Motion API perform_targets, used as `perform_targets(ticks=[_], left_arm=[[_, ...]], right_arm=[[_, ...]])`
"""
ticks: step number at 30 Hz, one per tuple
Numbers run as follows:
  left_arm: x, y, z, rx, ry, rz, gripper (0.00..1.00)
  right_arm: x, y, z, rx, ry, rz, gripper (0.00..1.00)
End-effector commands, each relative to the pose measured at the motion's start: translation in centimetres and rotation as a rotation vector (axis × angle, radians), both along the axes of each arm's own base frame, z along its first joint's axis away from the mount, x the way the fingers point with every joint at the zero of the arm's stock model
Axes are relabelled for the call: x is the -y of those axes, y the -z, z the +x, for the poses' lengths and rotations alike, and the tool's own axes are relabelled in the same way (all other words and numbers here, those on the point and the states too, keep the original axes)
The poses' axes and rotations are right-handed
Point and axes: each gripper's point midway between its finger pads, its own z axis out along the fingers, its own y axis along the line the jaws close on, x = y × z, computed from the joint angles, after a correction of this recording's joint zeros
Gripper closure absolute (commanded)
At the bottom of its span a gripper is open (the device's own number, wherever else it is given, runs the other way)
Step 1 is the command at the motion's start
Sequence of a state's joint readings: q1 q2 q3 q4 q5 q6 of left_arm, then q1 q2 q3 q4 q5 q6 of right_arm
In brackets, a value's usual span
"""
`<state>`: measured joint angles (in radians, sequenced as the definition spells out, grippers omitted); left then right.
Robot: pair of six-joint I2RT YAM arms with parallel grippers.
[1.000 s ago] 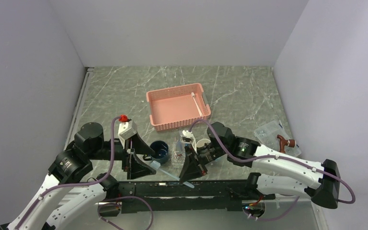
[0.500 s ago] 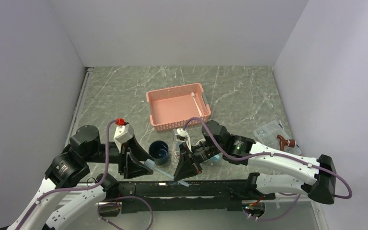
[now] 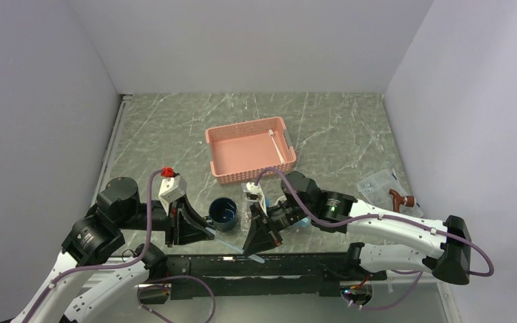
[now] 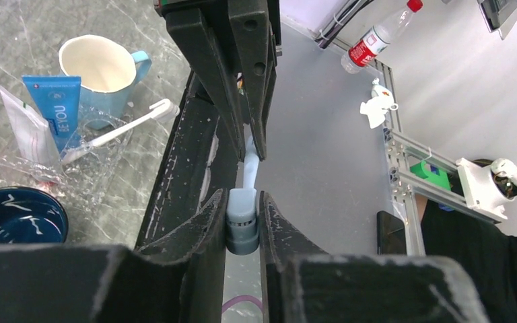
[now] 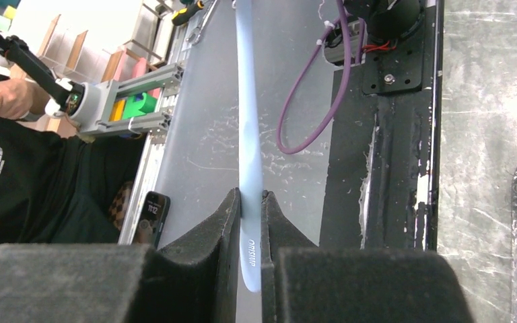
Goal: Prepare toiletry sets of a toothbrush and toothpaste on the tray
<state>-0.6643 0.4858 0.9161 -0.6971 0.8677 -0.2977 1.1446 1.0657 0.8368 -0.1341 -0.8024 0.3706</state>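
Toothbrush point(image 4: 118, 129), white, lies on the clear tray point(image 4: 101, 178) next to the blue toothpaste point(image 4: 59, 108), at 2 o'clock from the left gripper point(image 4: 244, 215). Both grippers pinch one pale blue stick point(image 5: 249, 134). The left gripper squeezes its grey end and the right gripper point(image 5: 250, 202) squeezes its flat end.

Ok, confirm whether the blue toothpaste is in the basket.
No, the pink basket holds only a white toothbrush; the blue toothpaste lies beside the light-blue mug.

A pale blue stick point(image 3: 232, 243) runs between the left jaws and the right jaws at the near edge of the counter point(image 3: 175, 128). Farther back, a white toothbrush point(image 3: 276, 146) lies inside the pink basket point(image 3: 242, 129).
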Motion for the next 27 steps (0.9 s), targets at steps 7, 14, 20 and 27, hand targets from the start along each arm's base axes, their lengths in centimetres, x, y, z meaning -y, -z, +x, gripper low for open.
perform_targets(ticks=[7,14,20,27], left_arm=[[0.2,-0.5,0.1,0.017,0.009,-0.015,1.0],[0.2,-0.1,1.5,0.009,-0.059,0.027,1.0],[-0.2,0.6,3.1,-0.013,-0.152,0.104,1.0],[-1.0,0.7,5.6,-0.04,-0.314,0.177,1.0]], right_arm=[[-0.6,-2.5,1.2,0.066,0.071,0.071,0.95],[0.6,-1.9,3.3,0.129,0.218,-0.004,0.56],[3.0,-2.4,6.8,0.196,0.477,-0.075,0.5],[5.2,-3.0,8.9,0.209,0.656,-0.098,0.5]])
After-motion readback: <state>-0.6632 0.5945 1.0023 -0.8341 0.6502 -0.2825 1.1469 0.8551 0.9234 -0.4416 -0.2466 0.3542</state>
